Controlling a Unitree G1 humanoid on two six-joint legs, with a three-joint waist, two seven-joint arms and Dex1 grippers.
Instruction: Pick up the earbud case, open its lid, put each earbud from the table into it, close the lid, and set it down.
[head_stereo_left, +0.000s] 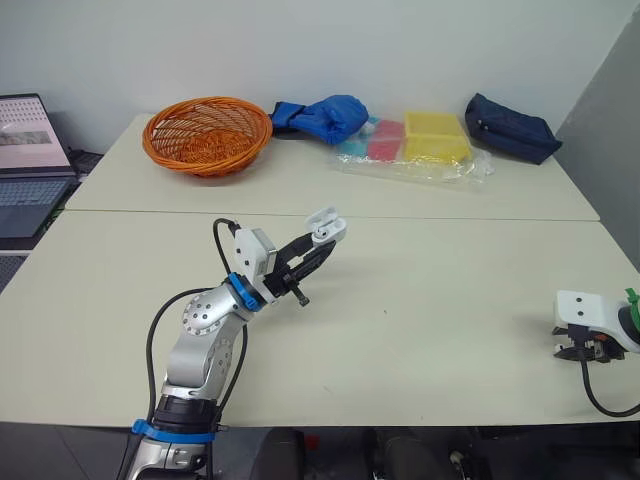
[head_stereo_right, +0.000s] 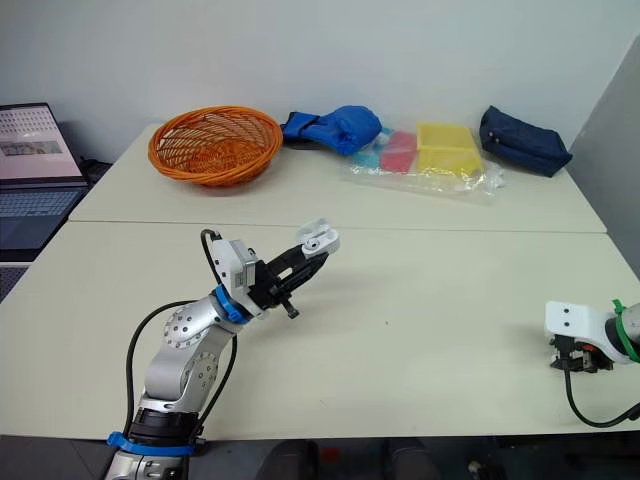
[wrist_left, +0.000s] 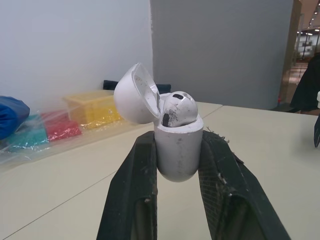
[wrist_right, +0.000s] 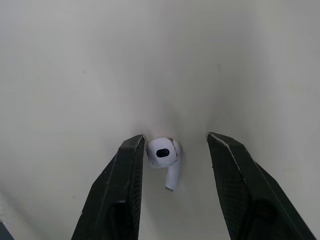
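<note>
Right gripper (wrist_right: 176, 136) part open; earbud (wrist_right: 164, 159) between its fingers, nearer one, stem along them; left gripper (wrist_left: 177, 145), well apart, clamps case (wrist_left: 178, 165), lid (wrist_left: 134, 94) open.

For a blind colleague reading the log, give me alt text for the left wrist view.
The left gripper clamps a white earbud case, its lid open and one earbud seated inside. Behind it, a table holds a yellow box.

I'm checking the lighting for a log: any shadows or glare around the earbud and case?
Right wrist view: soft shadow darkens the table around the earbud inside the right gripper; no glare. Left wrist view: the earbud case is softly lit, without harsh glare.
</note>
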